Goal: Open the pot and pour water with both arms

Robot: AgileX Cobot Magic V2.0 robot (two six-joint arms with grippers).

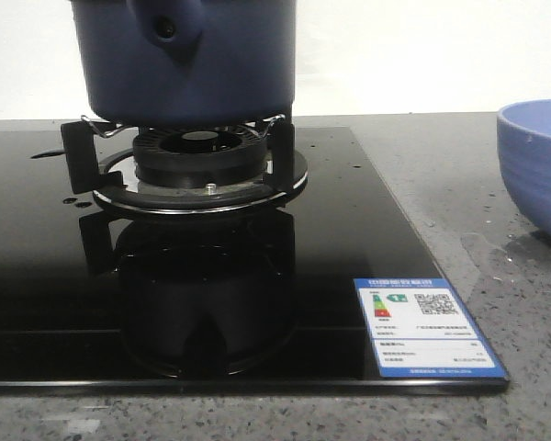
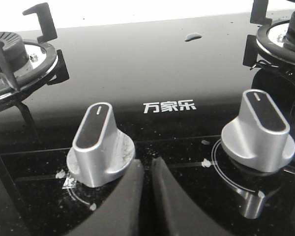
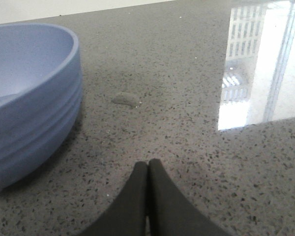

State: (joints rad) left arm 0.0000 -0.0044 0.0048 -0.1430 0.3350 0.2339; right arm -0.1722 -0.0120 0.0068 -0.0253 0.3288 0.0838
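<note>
The dark navy pot (image 1: 202,64) stands on the burner grate (image 1: 200,156) of a black glass hob (image 1: 37,303); its top is cut off by the frame, so no lid shows. A rounded handle stub (image 1: 168,29) faces me. Neither arm appears in the front view. My left gripper (image 2: 148,164) hovers low over the hob's front strip, shut and empty, just right of a silver knob (image 2: 99,142). My right gripper (image 3: 148,164) is shut and empty above the speckled counter, with the light blue ribbed bowl (image 3: 24,98) beside it.
A second silver knob (image 2: 259,130) sits further along the hob. The blue bowl (image 1: 542,156) stands on the grey counter right of the hob. A water drop (image 3: 126,99) lies near the bowl. An energy label (image 1: 422,326) marks the hob's front right corner.
</note>
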